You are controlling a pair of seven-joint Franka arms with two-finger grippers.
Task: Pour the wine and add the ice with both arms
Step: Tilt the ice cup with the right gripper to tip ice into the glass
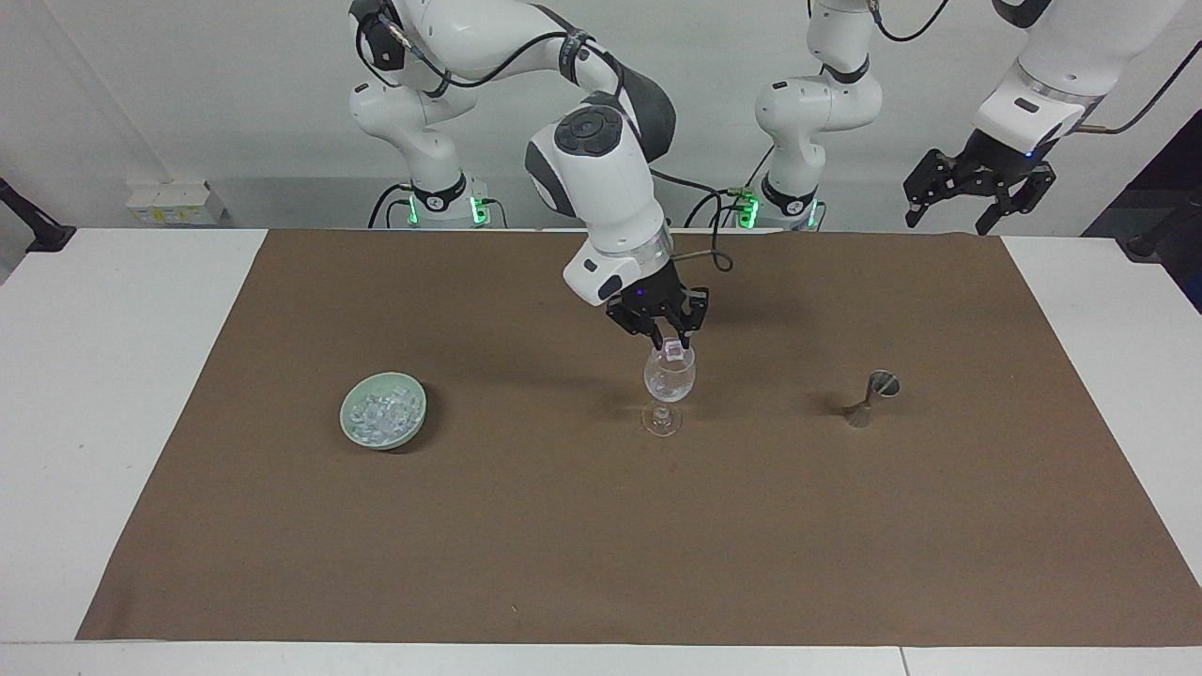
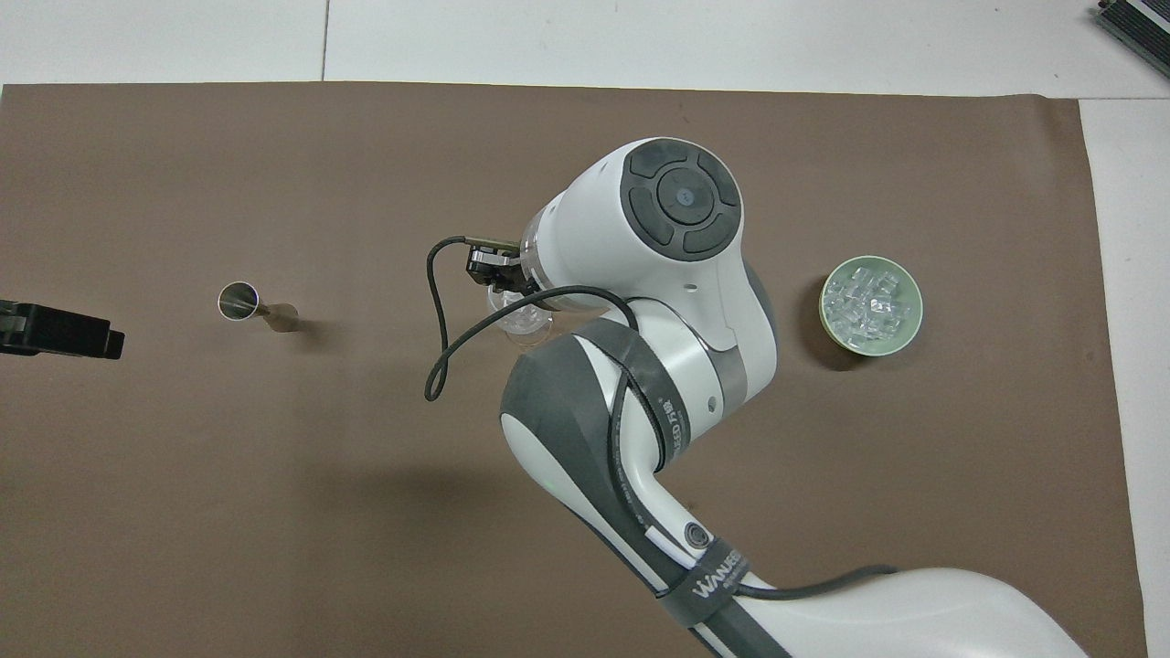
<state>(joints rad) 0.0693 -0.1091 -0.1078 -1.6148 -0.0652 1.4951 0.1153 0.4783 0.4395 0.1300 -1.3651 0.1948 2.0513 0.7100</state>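
A brown mat point(image 1: 601, 526) covers most of the white bench point(image 1: 103, 394), and a stemmed wine glass point(image 1: 669, 383) stands upright near the mat's middle, with a few pieces of ice visible in its bowl. The right end effector point(image 1: 672, 344) hangs directly over the glass's mouth, its tips just above the rim, and a small pale ice cube point(image 1: 673, 349) sits at the tips, right at the rim; whether the fingers grip that cube or have let go cannot be told, so its state stays undecided. In the overhead view the right arm's bulky wrist covers most of the glass point(image 2: 521, 322), leaving only part of the bowl showing beside the wrist's black cable. The rest of the ice point(image 1: 382, 411) lies heaped in a pale green dish point(image 1: 349, 424) toward the right arm's end of the bench, well apart from the glass and about as far from the robots; from above the chunks point(image 2: 870, 302) fill the dish point(image 2: 907, 331) almost to its rim. A metal jigger point(image 1: 871, 396) stands upright on the mat toward the left arm's end, its open mouth point(image 2: 238, 301) showing from above. The left end effector point(image 1: 977, 183) waits raised above the mat at that end, its fingers spread apart and holding nothing.
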